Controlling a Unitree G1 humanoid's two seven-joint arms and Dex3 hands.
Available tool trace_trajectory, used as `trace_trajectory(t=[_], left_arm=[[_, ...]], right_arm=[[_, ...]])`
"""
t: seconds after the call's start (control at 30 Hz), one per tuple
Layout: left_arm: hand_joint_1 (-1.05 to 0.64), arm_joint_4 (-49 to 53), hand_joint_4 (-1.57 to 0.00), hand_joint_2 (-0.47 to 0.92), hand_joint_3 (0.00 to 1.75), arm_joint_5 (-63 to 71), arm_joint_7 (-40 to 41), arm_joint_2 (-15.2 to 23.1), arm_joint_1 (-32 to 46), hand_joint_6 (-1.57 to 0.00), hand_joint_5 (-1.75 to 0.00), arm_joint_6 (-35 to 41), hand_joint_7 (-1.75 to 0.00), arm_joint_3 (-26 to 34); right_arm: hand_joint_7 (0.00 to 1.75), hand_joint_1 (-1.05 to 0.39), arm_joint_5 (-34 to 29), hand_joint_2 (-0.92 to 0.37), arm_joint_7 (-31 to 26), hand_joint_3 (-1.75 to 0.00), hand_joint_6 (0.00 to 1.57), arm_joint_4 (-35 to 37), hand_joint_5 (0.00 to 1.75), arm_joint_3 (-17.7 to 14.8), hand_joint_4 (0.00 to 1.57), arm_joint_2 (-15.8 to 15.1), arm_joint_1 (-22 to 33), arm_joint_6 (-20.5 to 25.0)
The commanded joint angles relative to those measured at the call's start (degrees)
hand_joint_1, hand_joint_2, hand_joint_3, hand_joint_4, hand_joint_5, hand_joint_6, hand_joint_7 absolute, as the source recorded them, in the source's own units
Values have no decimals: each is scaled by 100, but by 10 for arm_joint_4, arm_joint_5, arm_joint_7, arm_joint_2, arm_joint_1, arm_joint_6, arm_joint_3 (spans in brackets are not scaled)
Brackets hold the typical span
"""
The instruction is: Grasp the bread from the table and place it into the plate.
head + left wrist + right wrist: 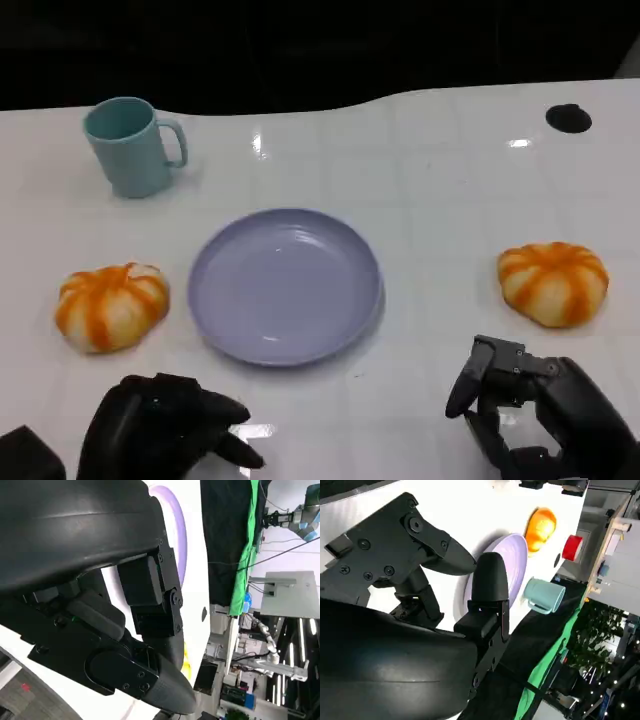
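Note:
Two orange-striped bread buns lie on the white table. The left bread (110, 305) (540, 527) sits left of the lavender plate (285, 285) (516, 560). The right bread (553, 282) sits right of the plate. Nothing lies in the plate. My left hand (165, 425) (125, 630) hovers at the near edge, below the left bread, holding nothing. My right hand (535, 410) (420, 570) is near the front right, just below the right bread, with its fingers closed and nothing in them. The plate's rim (176, 525) shows past my left fingers.
A teal mug (135, 145) (545, 595) stands at the back left, behind the left bread. A black round spot (568, 118) lies at the far right of the table. The table's far edge runs along the dark background.

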Motion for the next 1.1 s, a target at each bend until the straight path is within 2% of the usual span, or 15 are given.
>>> trace_trajectory(t=[0.03,0.13,0.17,0.27,0.37,0.53,0.63,0.7,0.77,0.9,1.1], left_arm=[[-105,5,-157,77,0,1,1,11,-7,-157,-36,-7,-15,4],[-105,5,-157,77,0,0,-1,11,-8,-157,-36,-5,-14,5],[-105,5,-157,77,0,-1,-2,12,-8,-157,-36,-4,-14,5],[-105,7,-157,77,0,-3,-3,11,-9,-157,-36,-2,-14,6],[-105,7,-157,77,0,-2,0,12,-10,-157,-36,0,-15,6],[-105,14,-157,77,0,-1,-3,13,-16,-157,-36,-4,-14,7],[-105,20,-157,77,0,0,-4,13,-19,-157,-36,-7,-14,7],[-105,23,-157,77,0,2,-3,14,-21,-157,-36,-11,-14,7],[-105,27,-157,77,0,2,-4,14,-23,-157,-36,-14,-14,8],[-105,28,-157,78,0,3,-3,14,-23,-157,-35,-15,-14,6],[-105,22,-157,77,0,1,-3,13,-20,-157,-35,-11,-14,4]], right_arm=[[141,-18,15,-58,4,-106,71,-1,168,-8,75,-4,-2,4],[135,-19,19,-61,1,-101,71,-5,161,-10,74,-2,-2,7],[131,-19,21,-63,-1,-94,69,-7,160,-12,71,-1,-3,7],[123,-16,27,-69,-6,-75,66,-2,157,-18,64,3,-10,-8],[112,-14,4,-70,-24,-66,61,3,148,-25,56,0,-19,-33],[81,-20,-100,-62,-99,-68,60,15,125,-41,50,-18,-41,-76],[56,-34,-182,-63,-156,-65,60,8,106,-48,45,-36,-50,-86],[37,-37,-227,-70,-187,-51,60,0,94,-51,38,-49,-55,-91],[18,-37,-274,-83,-220,-26,63,-11,76,-53,37,-63,-60,-91],[7,-37,-331,-89,-260,-9,64,-32,59,-53,35,-85,-64,-71],[1,-46,-415,-89,-284,-5,56,-85,53,-52,25,-116,-62,6]])
